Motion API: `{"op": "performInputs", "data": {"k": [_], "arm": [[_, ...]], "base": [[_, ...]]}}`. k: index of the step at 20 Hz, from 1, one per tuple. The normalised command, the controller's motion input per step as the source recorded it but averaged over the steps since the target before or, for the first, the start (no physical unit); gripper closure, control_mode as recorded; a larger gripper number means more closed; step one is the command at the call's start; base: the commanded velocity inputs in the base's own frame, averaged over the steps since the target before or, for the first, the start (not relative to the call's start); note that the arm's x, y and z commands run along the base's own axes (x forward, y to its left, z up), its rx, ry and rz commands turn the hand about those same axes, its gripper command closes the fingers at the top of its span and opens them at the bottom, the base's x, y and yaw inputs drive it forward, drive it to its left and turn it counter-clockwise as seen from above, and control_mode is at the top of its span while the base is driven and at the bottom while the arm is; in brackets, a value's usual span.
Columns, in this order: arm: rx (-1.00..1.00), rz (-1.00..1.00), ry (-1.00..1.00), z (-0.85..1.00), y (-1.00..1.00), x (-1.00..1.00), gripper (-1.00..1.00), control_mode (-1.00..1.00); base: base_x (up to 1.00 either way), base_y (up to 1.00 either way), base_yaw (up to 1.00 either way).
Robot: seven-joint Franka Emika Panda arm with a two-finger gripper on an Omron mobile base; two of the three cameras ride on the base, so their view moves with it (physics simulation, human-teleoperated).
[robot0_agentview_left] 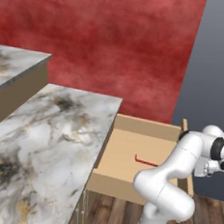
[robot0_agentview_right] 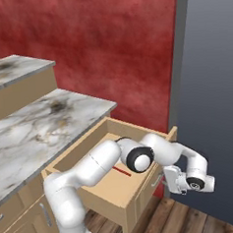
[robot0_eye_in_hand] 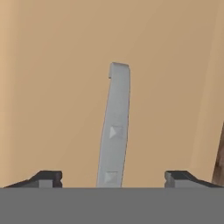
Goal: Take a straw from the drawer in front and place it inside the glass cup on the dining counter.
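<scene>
The drawer (robot0_agentview_left: 146, 128) (robot0_agentview_right: 96, 189) stands pulled out of the lower marble counter. The red straw (robot0_agentview_left: 145, 161) (robot0_agentview_right: 123, 171) lies flat on its floor, partly hidden by my arm in the right base view. My gripper (robot0_agentview_right: 168, 180) (robot0_eye_in_hand: 113, 177) is at the outer face of the drawer front, right of the drawer. It is open, with the finger tips (robot0_eye_in_hand: 48, 178) wide apart. The grey drawer handle (robot0_eye_in_hand: 116, 131) runs between them without touching either. The dining counter (robot0_agentview_left: 11, 65) (robot0_agentview_right: 16, 69) rises at the far left. The glass cup is out of view.
The lower marble counter (robot0_agentview_left: 48, 137) (robot0_agentview_right: 35, 129) holding the drawer runs along the left. A red wall (robot0_agentview_left: 116, 37) is behind, and a dark grey panel (robot0_agentview_left: 215, 70) (robot0_agentview_right: 209, 82) stands close on the right of the drawer. Wooden floor (robot0_agentview_right: 195, 221) lies below.
</scene>
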Motion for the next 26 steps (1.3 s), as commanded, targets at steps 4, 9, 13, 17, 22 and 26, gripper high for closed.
{"op": "performInputs", "data": {"k": [4,9,13,17,22,26], "arm": [[0.0,0.0,0.0,0.03,-0.27,0.0,-1.0,-1.0],[0.0,0.0,0.0,0.22,-0.33,-0.05,-1.0,-1.0],[-0.01,0.0,0.01,0.38,-0.07,-0.02,-1.0,-1.0],[-0.04,0.0,0.14,0.53,0.0,-0.01,-1.0,-1.0],[-0.08,0.0,0.12,0.49,0.07,-0.01,-1.0,-1.0],[-0.1,0.0,0.14,0.45,0.21,-0.07,-1.0,-1.0]], "base": [[0.0,0.0,0.0],[0.0,0.0,0.0],[0.0,0.0,0.0],[0.0,0.0,0.0],[0.0,0.0,0.0],[0.0,0.0,0.0]]}}
